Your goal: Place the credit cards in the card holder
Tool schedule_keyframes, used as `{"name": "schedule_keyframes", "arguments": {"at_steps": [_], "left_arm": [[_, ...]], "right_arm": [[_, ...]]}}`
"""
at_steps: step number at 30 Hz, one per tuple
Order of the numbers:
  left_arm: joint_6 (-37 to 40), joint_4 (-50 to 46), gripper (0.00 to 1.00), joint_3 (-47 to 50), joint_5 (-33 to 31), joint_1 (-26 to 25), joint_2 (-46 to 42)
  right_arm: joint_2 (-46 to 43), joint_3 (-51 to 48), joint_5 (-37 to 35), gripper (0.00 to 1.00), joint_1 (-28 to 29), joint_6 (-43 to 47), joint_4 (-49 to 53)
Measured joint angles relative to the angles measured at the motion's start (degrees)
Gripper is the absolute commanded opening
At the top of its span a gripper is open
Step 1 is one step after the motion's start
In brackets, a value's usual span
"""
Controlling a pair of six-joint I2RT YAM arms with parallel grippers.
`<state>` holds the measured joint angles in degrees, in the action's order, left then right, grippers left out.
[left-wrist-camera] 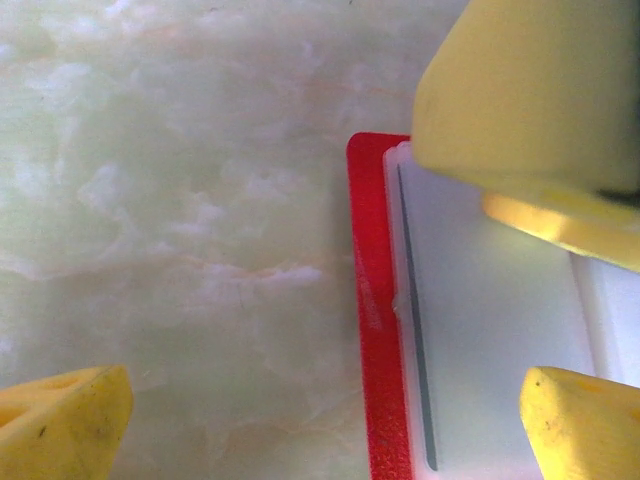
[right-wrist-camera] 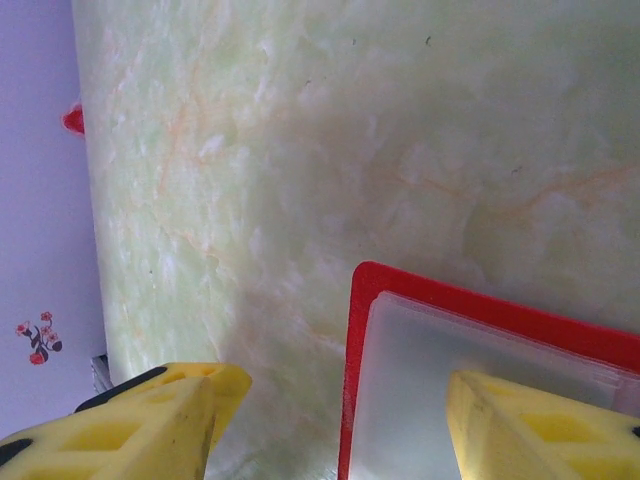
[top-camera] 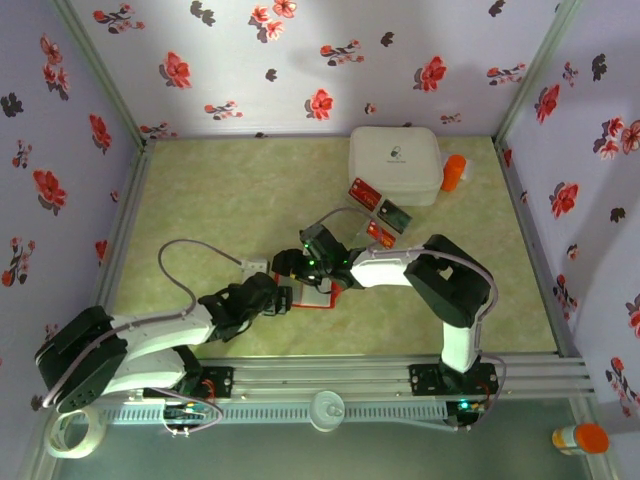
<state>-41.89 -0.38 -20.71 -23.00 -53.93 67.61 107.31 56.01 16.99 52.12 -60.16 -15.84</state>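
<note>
My left fingers gape wide and my right fingers are partly open, both empty, crowding the flat red folding card holder (left-wrist-camera: 375, 300) near its 10 o'clock corner; closing risks collision.

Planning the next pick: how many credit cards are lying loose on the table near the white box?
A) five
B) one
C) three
C: the top view shows three cards in a cluster just in front of the white box, apart from the card holder.

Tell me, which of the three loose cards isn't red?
The middle card of the row beside the white box. It is dark, while the card nearest the box and the card nearest the wallet are both red.
</note>
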Motion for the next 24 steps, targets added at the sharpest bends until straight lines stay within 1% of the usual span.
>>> {"name": "schedule_keyframes", "arguments": {"at_steps": [5,8,11,14,18,21,24], "left_arm": [[-0.3,0.0,1.00,0.0,-0.5,0.3,1.6],[-0.9,-0.1,1.00,0.0,-0.6,0.4,2.2],[-1.4,-0.2,1.00,0.0,-0.6,0.6,2.5],[-1.6,-0.3,1.00,0.0,-0.8,0.6,2.6],[-1.8,-0.5,1.00,0.0,-0.9,0.7,2.5],[-2.0,-0.8,1.00,0.0,-0.9,0.7,2.2],[-2.0,-1.1,1.00,0.0,-1.0,0.7,2.1]], "right_arm": [[-2.6,0.0,0.0,0.63,-1.7,0.1,1.6],[-6.1,0.0,0.0,0.63,-3.3,1.1,3.4],[-10.9,0.0,-0.3,0.63,-5.5,3.8,7.5],[-16.4,0.2,-2.1,0.63,-8.2,8.8,15.2],[-21.7,2.6,-7.9,0.63,-12.3,17.9,28.9],[-23.7,4.9,-13.2,0.60,-15.5,25.1,38.2],[-24.2,6.6,-18.2,0.55,-18.2,31.4,45.2]]}}
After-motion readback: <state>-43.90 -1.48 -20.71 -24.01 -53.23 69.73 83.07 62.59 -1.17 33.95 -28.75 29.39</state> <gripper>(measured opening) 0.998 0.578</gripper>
